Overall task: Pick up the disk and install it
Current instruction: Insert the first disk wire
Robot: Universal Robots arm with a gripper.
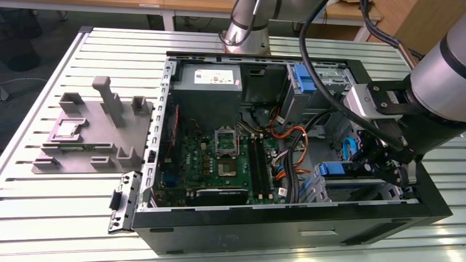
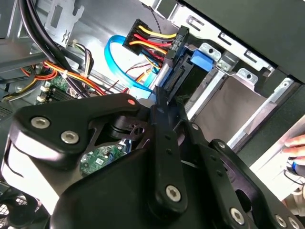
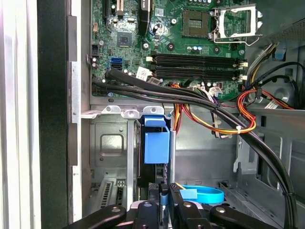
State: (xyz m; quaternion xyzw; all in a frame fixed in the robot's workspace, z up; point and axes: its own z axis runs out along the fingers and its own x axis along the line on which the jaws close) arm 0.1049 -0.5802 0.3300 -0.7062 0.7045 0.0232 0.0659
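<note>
Ribbed metal tabletop [image 1: 43, 207] carries an open computer case [image 1: 291, 224]. Inside its drive bay, my gripper [image 3: 164, 202] is clamped narrowly on the upright disk [image 3: 156, 145].

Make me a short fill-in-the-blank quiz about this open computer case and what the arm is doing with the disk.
1. The gripper is shut on the ____.
2. The disk sits in a carrier frame coloured ____.
3. The disk is inside the computer ____, by its drive bay.
4. The grey fixture rests on the table on the exterior view's ____.

Missing words: disk; blue; case; left
</note>
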